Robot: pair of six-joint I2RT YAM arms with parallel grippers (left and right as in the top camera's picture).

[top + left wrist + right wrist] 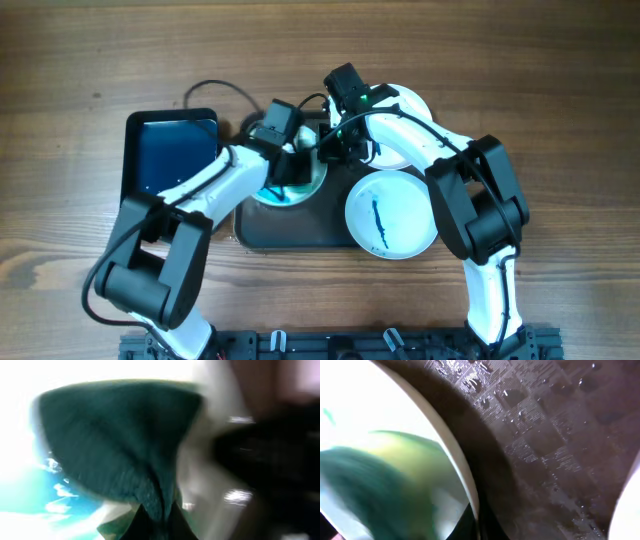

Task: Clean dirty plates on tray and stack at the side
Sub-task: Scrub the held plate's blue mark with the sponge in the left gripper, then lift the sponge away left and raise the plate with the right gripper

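Left gripper (287, 168): overhead, low over left plate (303, 192) on tray (300, 232); right gripper (338, 142) at its rim, shut. Left wrist: teal cloth (115, 445) pinched, blurred; best pressed flat across the plate's centre. Right wrist: left plate's rim (465, 477), wet tray (545, 435).

**Three cameras converge on the plate (316, 180) under the left gripper (292, 172).**

The overhead view looks straight down, from far enough to take in most of the table (560, 60). The left wrist camera, very close and blurred, faces a teal cloth (125, 445) ahead of that gripper. The right wrist camera, equally near, faces the plate's rim and the tray (545, 435) floor beside it.
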